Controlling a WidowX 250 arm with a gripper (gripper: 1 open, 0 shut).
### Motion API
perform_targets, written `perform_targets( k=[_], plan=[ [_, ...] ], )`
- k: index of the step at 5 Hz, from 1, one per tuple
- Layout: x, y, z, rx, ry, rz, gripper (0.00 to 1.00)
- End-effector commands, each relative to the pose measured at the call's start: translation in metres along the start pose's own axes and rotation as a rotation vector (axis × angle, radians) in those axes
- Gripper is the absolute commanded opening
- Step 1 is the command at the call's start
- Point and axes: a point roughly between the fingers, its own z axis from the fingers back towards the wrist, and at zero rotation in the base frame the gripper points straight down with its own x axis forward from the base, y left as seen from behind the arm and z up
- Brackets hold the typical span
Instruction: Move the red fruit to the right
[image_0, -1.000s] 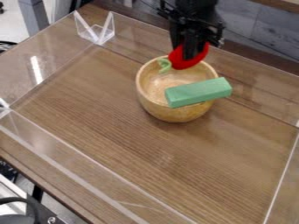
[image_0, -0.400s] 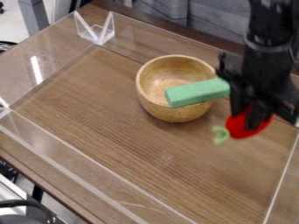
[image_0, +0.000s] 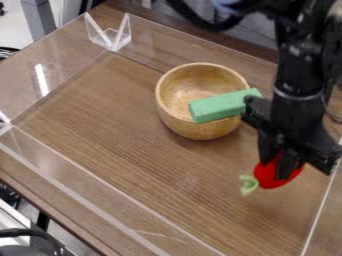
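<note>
The red fruit (image_0: 274, 174) is small and bright red, with a light-green tuft (image_0: 249, 185) sticking out to its lower left. My black gripper (image_0: 278, 168) is shut on it, holding it just above the wooden table at the right side, to the right of and nearer than the wooden bowl (image_0: 187, 96). The arm comes down from the upper right and hides the top of the fruit.
A green rectangular block (image_0: 225, 104) lies across the bowl's right rim. Clear acrylic walls (image_0: 40, 80) ring the wooden table (image_0: 134, 170), with the right wall (image_0: 325, 195) close to the gripper. A clear stand (image_0: 110, 34) sits at the back left.
The gripper has carried the red fruit from above the bowl's back rim to the right and toward the front, and it now hangs lower near the table.
</note>
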Motion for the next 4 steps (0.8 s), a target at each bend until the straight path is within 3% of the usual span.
perform_targets(
  k=[1, 3, 4],
  plan=[
    [0.004, 0.010, -0.003, -0.014, -0.023, 0.010, 0.00],
    [0.003, 0.027, -0.007, -0.027, -0.011, 0.025, 0.00],
    [-0.002, 0.023, -0.011, -0.036, 0.000, -0.022, 0.00]
  ],
)
